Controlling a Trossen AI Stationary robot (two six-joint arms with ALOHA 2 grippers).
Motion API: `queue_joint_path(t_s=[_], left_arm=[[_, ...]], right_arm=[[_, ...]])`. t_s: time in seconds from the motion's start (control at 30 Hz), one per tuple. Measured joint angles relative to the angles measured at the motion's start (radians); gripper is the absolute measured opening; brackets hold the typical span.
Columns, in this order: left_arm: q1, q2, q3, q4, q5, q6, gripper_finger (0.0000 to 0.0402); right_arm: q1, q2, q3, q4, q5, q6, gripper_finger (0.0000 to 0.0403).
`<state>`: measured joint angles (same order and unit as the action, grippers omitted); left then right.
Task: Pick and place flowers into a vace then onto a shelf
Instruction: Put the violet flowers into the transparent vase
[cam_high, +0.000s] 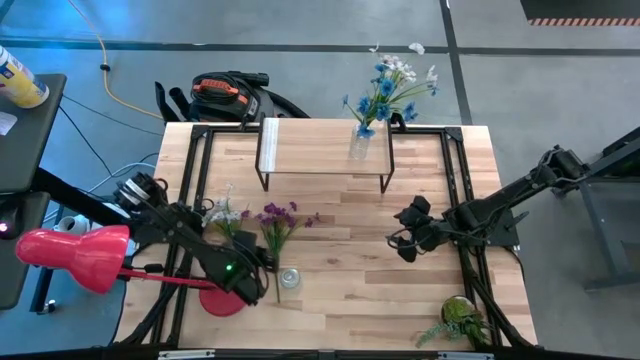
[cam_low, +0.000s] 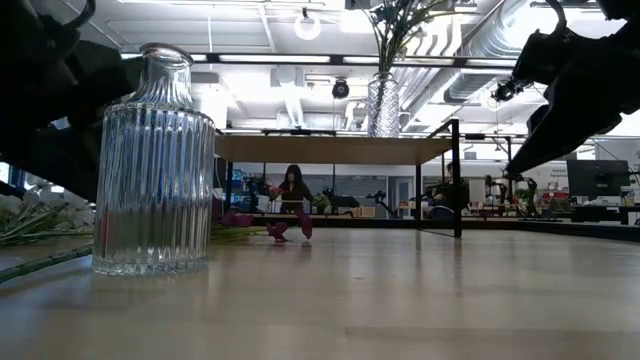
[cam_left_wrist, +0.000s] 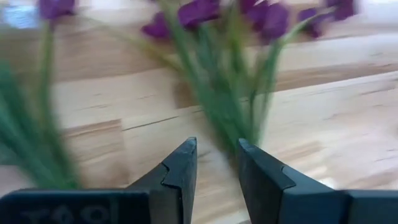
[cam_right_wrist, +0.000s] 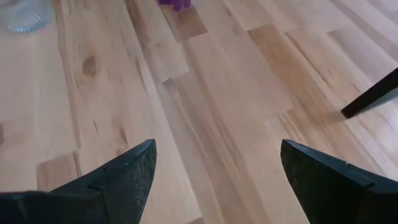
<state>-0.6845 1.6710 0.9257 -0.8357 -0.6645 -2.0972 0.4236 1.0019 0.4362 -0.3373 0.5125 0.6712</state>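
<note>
The purple flowers (cam_high: 278, 222) lie flat on the table, with pale white flowers (cam_high: 225, 214) beside them on the left. My left gripper (cam_high: 264, 263) hovers partway up the purple stems, its fingers a narrow gap apart (cam_left_wrist: 216, 163); I cannot tell whether they touch. An empty ribbed glass vase (cam_high: 289, 278) (cam_low: 150, 165) stands just right of it. A second glass vase (cam_high: 359, 146) holding blue and white flowers (cam_high: 392, 85) stands on the shelf's (cam_high: 325, 150) right end. My right gripper (cam_high: 402, 238) (cam_right_wrist: 217, 146) is open above bare table.
A bushy potted plant (cam_high: 460, 318) sits at the near right corner. A red disc (cam_high: 225, 300) lies under my left arm, and a pink-red lamp-like object (cam_high: 75, 255) is off the table's left edge. Black frame rails (cam_high: 455, 190) run along both sides. Bare wood lies between shelf and right gripper.
</note>
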Motion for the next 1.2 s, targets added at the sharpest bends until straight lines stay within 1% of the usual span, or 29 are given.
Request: queue_joint_path(t_s=[0.07, 0.23, 0.33, 0.47, 0.63, 0.7, 0.83, 0.97, 1.07, 1.2], left_arm=[[-0.003, 0.007, 0.000, 0.017, -0.026, -0.001, 0.0145], [-0.003, 0.008, 0.000, 0.042, -0.013, -0.029, 0.0145], [-0.003, 0.008, 0.000, 0.090, -0.011, -0.029, 0.0145], [-0.003, 0.008, 0.000, 0.148, 0.015, -0.020, 0.0145], [-0.005, -0.003, 0.000, 0.148, 0.062, -0.047, 0.0145], [-0.011, -0.022, 0.001, 0.153, 0.083, -0.048, 0.0145], [-0.025, -0.028, 0.002, 0.154, 0.109, -0.055, 0.0145], [-0.030, -0.029, 0.002, 0.155, 0.138, -0.055, 0.0145], [-0.029, -0.029, 0.002, 0.156, 0.136, -0.079, 0.0145], [-0.029, -0.029, 0.002, 0.158, 0.124, -0.140, 0.0145]], right_arm=[[0.000, 0.000, 0.000, -0.001, -0.007, 0.000, 0.0332], [0.000, 0.000, 0.000, 0.000, -0.070, 0.011, 0.0332], [0.000, 0.000, 0.000, 0.001, -0.140, 0.114, 0.0332], [0.003, 0.000, 0.000, 0.005, -0.280, 0.260, 0.0332], [0.004, 0.000, 0.000, 0.010, -0.402, 0.294, 0.0332], [0.004, 0.000, 0.000, 0.017, -0.432, 0.295, 0.0332], [0.004, 0.000, 0.000, 0.013, -0.431, 0.292, 0.0332], [0.004, 0.000, 0.000, 0.009, -0.354, 0.289, 0.0332], [0.004, 0.000, 0.000, 0.009, -0.313, 0.270, 0.0332], [0.004, 0.000, 0.000, 0.009, -0.310, 0.267, 0.0332]])
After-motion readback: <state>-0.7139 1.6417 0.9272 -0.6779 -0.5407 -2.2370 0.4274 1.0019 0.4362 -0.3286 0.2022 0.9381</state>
